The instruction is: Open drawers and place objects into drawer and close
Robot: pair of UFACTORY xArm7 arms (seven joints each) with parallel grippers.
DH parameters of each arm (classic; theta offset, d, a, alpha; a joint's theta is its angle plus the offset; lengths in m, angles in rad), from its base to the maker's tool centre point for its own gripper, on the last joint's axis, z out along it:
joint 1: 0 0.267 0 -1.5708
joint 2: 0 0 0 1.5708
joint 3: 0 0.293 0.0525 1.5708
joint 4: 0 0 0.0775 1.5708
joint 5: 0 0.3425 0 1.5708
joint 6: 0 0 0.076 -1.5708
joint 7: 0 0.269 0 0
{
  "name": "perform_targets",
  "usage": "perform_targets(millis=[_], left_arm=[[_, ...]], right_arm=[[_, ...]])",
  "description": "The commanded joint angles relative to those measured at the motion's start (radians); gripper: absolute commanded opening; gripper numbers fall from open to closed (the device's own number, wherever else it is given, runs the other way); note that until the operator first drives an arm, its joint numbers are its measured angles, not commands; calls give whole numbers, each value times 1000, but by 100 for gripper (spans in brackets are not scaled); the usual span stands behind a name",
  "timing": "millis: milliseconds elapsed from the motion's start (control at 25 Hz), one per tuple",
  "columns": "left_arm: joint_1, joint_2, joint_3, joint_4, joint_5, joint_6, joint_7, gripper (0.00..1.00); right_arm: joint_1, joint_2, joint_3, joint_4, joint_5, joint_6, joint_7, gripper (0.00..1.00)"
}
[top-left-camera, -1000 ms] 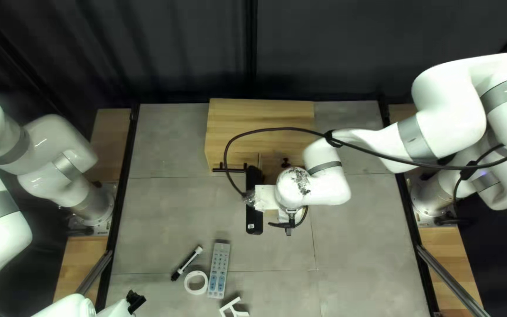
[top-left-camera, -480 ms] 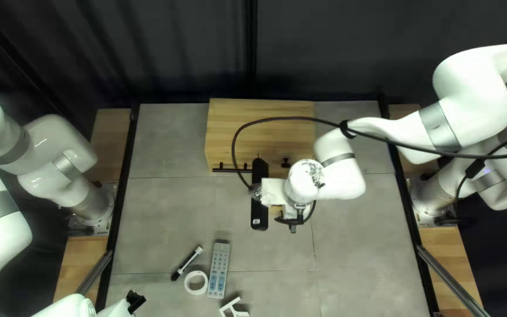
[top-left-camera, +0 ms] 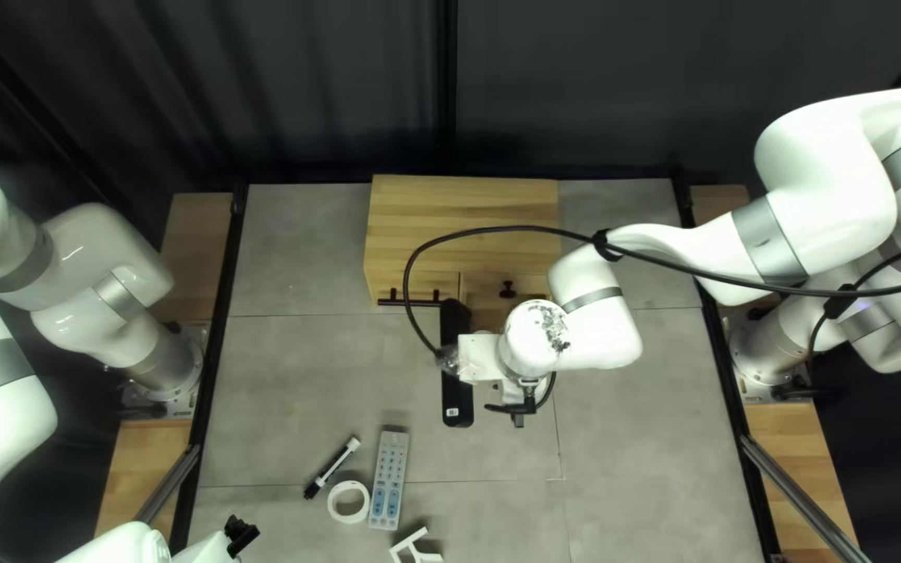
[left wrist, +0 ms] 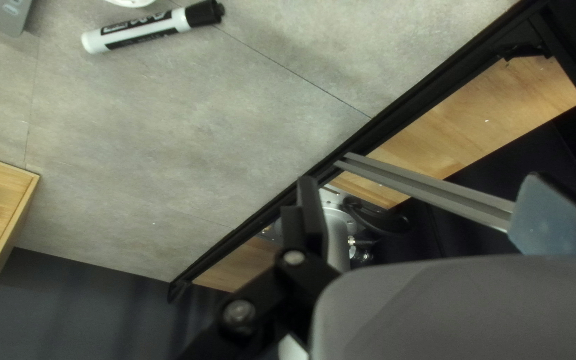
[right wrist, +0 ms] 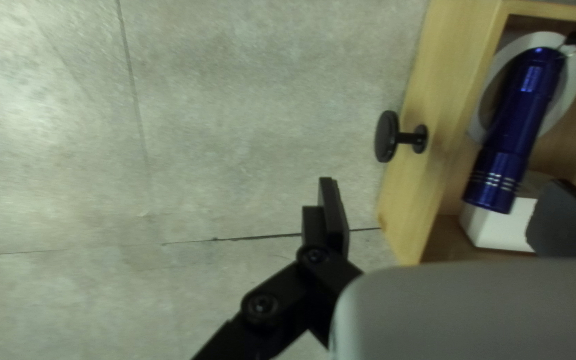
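Right gripper (top-left-camera: 457, 396) — fingers parted near the drawer (right wrist: 438, 120), flashlight (right wrist: 515, 133) inside; left gripper (top-left-camera: 240, 534) — fingers likewise parted.

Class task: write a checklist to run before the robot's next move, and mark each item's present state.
1. Drawer with the round knob open: ok, its inside shows.
2. Blue flashlight inside it: ok, lying across a white ring.
3. Right gripper open: ok, fingers wide apart.
4. Right gripper's fingers clear of the drawer front: cannot tell; contact is hidden.
5. Marker and button-covered remote put away: not ok, both on the table.
6. Left gripper empty: ok.
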Motion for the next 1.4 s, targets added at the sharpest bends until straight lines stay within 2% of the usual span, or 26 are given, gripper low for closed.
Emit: perform_targets(millis=[40, 480, 840, 1400], left_arm=[[0, 0, 0, 0, 0, 0, 0, 100], [0, 0, 0, 0, 0, 0, 0, 100], [0, 0, 0, 0, 0, 0, 0, 100], [0, 0, 0, 0, 0, 0, 0, 100]], right_arm=[[1, 32, -17, 11, -17, 15, 62, 100], [3, 36, -27, 52, -10, 70, 123, 100], [-26, 17, -45, 39, 19, 52, 117, 100], [-15, 49, -46, 59, 49, 44, 226, 100]])
